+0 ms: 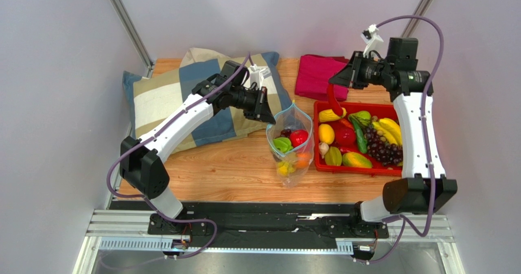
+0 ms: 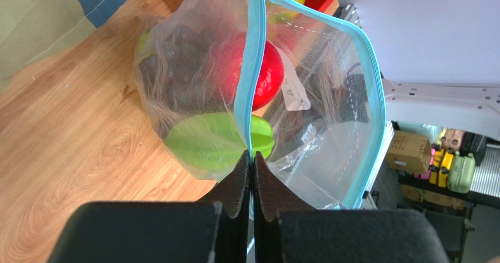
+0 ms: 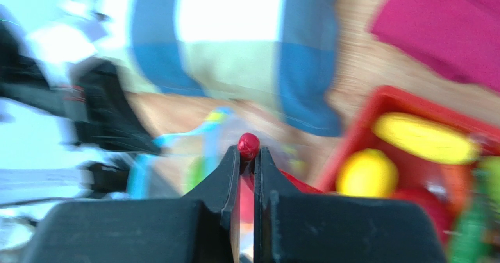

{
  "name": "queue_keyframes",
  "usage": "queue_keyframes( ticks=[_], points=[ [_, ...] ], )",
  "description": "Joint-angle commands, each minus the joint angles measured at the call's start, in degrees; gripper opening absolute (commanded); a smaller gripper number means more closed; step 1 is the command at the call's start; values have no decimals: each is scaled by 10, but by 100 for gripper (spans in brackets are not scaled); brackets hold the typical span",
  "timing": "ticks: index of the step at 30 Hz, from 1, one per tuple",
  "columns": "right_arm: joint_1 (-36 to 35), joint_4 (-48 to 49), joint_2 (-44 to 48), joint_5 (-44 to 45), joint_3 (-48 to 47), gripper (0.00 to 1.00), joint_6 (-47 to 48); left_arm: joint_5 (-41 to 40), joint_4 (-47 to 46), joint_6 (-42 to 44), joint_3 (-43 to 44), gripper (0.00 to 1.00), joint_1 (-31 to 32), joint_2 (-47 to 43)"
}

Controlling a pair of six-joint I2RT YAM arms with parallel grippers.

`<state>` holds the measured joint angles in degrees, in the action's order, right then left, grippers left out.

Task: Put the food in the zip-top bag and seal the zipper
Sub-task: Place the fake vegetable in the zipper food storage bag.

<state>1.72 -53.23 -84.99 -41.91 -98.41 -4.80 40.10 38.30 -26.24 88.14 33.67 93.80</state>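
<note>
Left gripper (image 2: 252,160) pinched tight on the teal zipper (image 2: 242,99), zip-top bag (image 1: 292,136) upright beside red tray (image 1: 358,171), the blurred right wrist view and the top view show right gripper (image 3: 247,157) clamping 1 red piece (image 3: 248,144)

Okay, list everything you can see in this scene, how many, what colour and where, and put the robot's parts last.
zip-top bag: one, clear, teal-blue zipper, mid-table, mouth open
food in bag: red apple, green piece, dark grapes, orange piece, yellow piece
tray: one, red, right of bag
food in tray: yellow banana bunch, purple grapes, green cucumber, several more yellow, green, red pieces
cushion: one, blue-and-cream check, far left
cloth: one, magenta, far edge
left gripper: one, black, shut on zipper
right gripper: one, black, shut on red piece, above tray's far-left corner
</note>
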Motion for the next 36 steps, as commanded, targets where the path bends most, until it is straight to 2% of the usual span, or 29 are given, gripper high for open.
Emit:
queue_keyframes(
  ticks=[1,2,3,4,7,10,13,23,31,36],
  points=[
    [0,121,74,-128,33,0,-302,-14,-26,-10,7,0,6,-27],
    [-3,176,89,-143,83,0,-359,-14,-30,-14,6,0,6,-28],
    [-13,269,104,-145,102,0,-404,-19,-32,-22,5,0,8,-28],
    [-15,286,121,-115,107,0,-449,-20,-32,-26,5,0,8,-27],
    [-74,252,126,-67,69,0,-442,-24,-36,-31,5,0,10,-30],
    [-127,234,123,-59,42,0,-418,-23,-39,-29,3,0,14,-36],
    [-166,212,131,-51,58,0,-387,-24,-38,-27,2,0,14,-41],
    [-185,118,156,-42,205,0,-299,-21,-44,-29,-4,0,14,-49],
    [-202,117,147,-49,263,0,-284,-21,-41,-25,-6,0,14,-48],
    [-203,92,148,-39,291,0,-221,-21,-40,-25,-7,0,14,-48]
  ],
)
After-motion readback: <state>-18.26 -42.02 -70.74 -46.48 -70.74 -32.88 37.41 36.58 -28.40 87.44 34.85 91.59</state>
